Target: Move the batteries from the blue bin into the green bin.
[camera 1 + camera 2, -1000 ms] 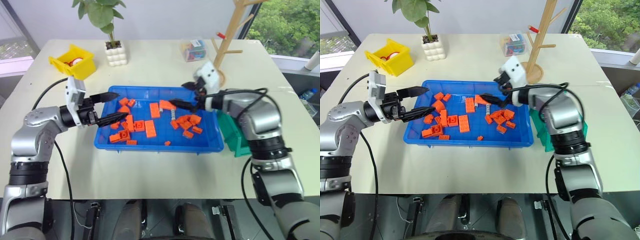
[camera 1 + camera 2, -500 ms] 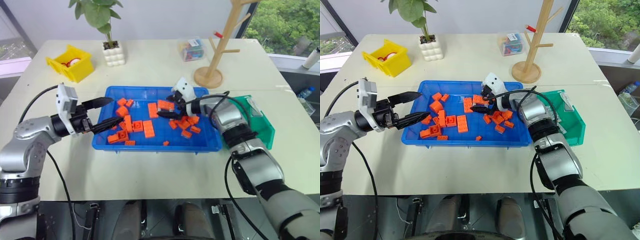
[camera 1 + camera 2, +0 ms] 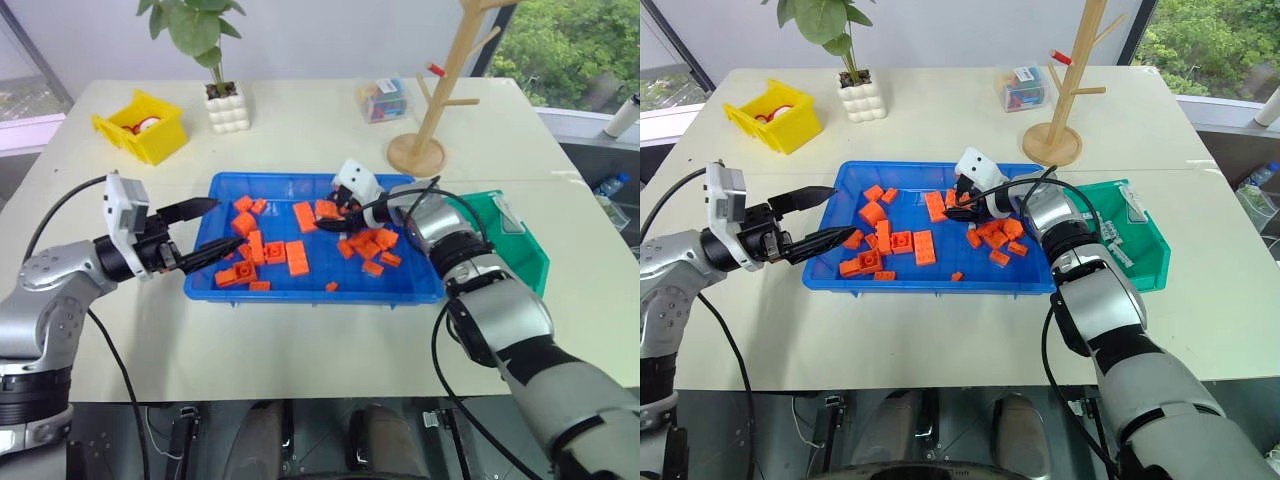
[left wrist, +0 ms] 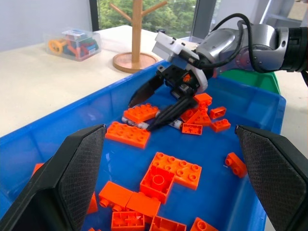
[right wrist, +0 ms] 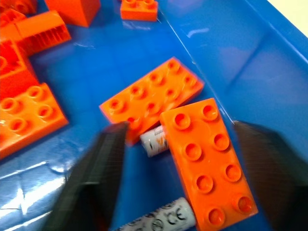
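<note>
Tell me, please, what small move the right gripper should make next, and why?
Probably close on the orange block lying over the batteries, to move it off them. The right gripper sits low in the blue bin with its jaws apart on either side of that block, which partly covers the batteries, so it is not yet gripped.

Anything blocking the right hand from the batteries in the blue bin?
Yes. In the blue bin, orange blocks lie over the batteries beneath the right hand; only their ends show.

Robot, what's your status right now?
Right hand open over batteries in blue bin. Left hand open, idle. Orange blocks partly cover batteries.
</note>
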Available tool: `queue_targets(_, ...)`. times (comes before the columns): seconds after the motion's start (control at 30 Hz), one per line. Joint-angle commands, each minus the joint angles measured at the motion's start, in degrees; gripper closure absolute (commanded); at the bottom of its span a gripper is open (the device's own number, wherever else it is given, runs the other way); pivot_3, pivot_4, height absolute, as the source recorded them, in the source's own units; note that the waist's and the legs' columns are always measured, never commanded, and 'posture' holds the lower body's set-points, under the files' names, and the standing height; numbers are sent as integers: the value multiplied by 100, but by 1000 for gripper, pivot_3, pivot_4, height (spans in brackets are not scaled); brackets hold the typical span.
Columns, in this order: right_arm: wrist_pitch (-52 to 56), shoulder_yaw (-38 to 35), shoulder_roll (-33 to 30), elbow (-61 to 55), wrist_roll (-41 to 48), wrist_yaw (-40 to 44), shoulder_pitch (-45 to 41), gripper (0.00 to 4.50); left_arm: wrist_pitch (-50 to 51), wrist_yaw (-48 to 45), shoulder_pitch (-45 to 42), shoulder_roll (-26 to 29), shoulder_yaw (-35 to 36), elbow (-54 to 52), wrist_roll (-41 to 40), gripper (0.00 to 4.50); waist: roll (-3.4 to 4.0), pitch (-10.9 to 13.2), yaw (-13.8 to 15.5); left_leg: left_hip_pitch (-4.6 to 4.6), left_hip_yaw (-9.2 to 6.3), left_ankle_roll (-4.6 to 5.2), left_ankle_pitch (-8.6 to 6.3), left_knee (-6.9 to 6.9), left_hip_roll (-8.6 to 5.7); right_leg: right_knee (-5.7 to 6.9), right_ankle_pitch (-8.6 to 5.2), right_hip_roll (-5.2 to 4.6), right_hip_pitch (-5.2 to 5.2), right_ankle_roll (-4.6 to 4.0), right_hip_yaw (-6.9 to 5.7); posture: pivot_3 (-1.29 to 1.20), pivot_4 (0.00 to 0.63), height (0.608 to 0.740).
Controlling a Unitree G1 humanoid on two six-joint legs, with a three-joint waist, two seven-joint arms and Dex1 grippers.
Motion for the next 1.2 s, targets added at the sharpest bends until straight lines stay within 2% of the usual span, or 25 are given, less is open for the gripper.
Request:
queue_targets(0.03, -109, -143, 3, 102, -51, 0, -193, 3304, -4, 35, 1, 94, 143, -198, -97, 0, 0, 0, -5, 0, 0, 0, 0, 0, 0, 0, 0, 0, 0, 0, 0, 0, 150, 739)
queue_targets(0.3, -123, -317, -36, 101, -48, -14, -295, 3386, -16, 39, -62, 94, 99, -160, -80, 0, 0, 0, -3, 0, 0, -1, 0, -1, 0, 0, 0, 1, 0, 0, 0, 0, 150, 739)
queue_targets(0.47, 143, -481, -241, -469, 125, 343, -387, 3386, -1, 14, -103, 116, 79, -136, -79, 0, 1, 1, 1, 0, 0, -1, 0, -1, 0, 0, 0, 1, 0, 0, 0, 0, 150, 739)
queue_targets(0.63, 1414, -543, -395, -2443, 635, 1045, 315, 3386, -6, -73, -175, 201, 87, -2, -68, 0, 1, 0, 5, 0, 0, -1, 0, -3, 2, 1, 0, 1, -2, 0, 1, 0, 150, 739)
queue_targets(0.8, 2653, -374, -616, -4553, 938, 1182, 1425, 3386, 17, -142, -292, 293, 85, 75, -87, 0, 0, 0, 36, 0, 0, 0, 0, -5, 0, 1, 0, -2, 0, 0, 0, 0, 150, 739)
queue_targets(0.93, 3328, -238, -781, -5618, 1105, 1121, 2108, 3386, 17, -217, -348, 356, 67, 109, -90, 0, 0, 0, 42, -5, 0, 0, 0, -2, -2, 1, 0, -3, -4, 0, 1, 0, 150, 739)
queue_targets(1.03, 3507, -169, -787, -5893, 1149, 987, 2352, 3386, 0, -235, -398, 346, 34, 160, -68, 0, 0, 0, 30, -5, 0, 0, 0, -3, -1, 2, 0, -1, -5, 0, 0, 0, 150, 739)
queue_targets(1.1, 3458, -119, -750, -5872, 1120, 870, 2416, 2301, -22, -240, -431, 310, -10, 201, -37, 0, 0, 0, 18, -4, 1, -1, 0, -4, 1, 1, 0, 0, -7, 0, 0, 0, 150, 739)
queue_targets(1.17, 3348, -73, -714, -5789, 1079, 760, 2408, 1499, -34, -250, -445, 271, -52, 221, -18, 0, 0, 0, 23, -4, 1, -1, 0, -4, 1, 2, 0, 1, -8, 0, 0, 0, 150, 739)
queue_targets(1.2, 3301, -66, -690, -5740, 1073, 703, 2385, 917, -38, -253, -449, 258, -67, 227, -13, 0, 0, 0, 24, -4, 1, -1, 0, -4, 1, 2, 0, 1, -8, 0, 1, 0, 150, 739)
